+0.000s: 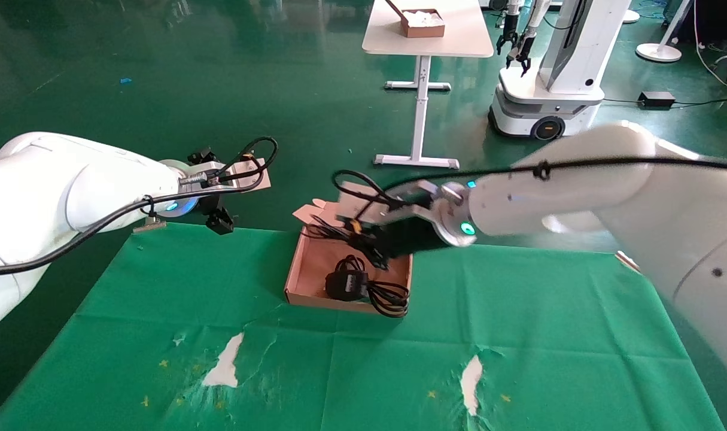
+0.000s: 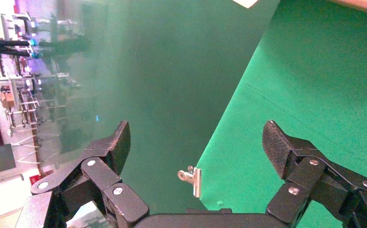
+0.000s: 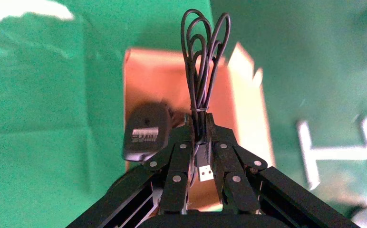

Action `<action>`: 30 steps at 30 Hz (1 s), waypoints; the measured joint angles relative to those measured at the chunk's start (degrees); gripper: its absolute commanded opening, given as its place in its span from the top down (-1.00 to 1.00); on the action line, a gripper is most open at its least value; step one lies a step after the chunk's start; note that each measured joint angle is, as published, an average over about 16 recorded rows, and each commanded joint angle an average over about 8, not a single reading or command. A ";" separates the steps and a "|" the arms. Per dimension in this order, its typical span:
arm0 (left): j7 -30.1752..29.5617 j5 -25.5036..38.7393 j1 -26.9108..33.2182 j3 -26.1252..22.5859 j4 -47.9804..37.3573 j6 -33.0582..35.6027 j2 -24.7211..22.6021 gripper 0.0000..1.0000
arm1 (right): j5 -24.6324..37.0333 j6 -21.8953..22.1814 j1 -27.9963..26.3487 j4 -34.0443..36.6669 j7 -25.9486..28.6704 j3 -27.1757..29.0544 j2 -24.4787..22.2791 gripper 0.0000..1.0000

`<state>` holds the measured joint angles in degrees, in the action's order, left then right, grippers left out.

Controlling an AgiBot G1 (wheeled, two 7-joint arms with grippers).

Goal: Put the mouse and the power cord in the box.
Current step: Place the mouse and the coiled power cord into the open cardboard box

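Reaching in from the robot's right, the right claw [image 1: 372, 236] hangs over the box [image 1: 308, 272] with its fingers [image 3: 181, 156] pressed together on the thin black USB cable [image 3: 203, 61] of the mouse [image 3: 146, 130]. In the right wrist view the cable is bundled into long loops that stick out past the fingertips, its silver USB plug [image 3: 204, 172] lies between the finger links, and the power cord's black plug lies just beside the claw, label showing, on the box's brown floor. In the head view the claw is blurred and the mouse itself cannot be made out there; only the cable loops [image 1: 321, 230] show beyond the claw over the far part of the box.

The box sits open near the far edge of the desk [image 1: 519, 335], which is covered in green cloth, and its flap lid [image 1: 315, 211] stands up at the far side. The power cord [image 1: 363, 288] already lies inside, in the near right corner, its chunky black plug on the box floor and its coiled loops draped over the near rim.

The left claw [image 1: 218, 215] hovers well apart from the box, off the desk's far left corner over the floor, its fingers [image 2: 276, 142] spread wide with nothing between them. A small metal clip [image 2: 193, 179] is fastened to the cloth's edge below it.
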<state>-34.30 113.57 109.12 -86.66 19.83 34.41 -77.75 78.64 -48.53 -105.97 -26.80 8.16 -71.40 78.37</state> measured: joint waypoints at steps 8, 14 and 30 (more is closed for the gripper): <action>-0.02 -0.08 -0.01 -0.08 0.00 -0.01 0.01 -1.00 | -0.40 1.73 1.13 2.53 3.15 -1.70 0.05 -1.00; -0.03 -0.09 -0.02 -0.08 0.00 -0.02 0.01 -1.00 | -0.39 1.94 1.24 2.71 3.30 -1.82 0.07 -1.00; -0.10 -0.08 -0.01 -0.06 0.72 -0.01 0.52 -1.00 | -1.14 0.43 1.96 0.85 2.73 -0.02 -0.97 -1.00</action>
<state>-34.41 113.50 109.11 -86.72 20.56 34.40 -77.24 77.50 -48.10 -104.01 -25.95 10.89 -71.42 77.41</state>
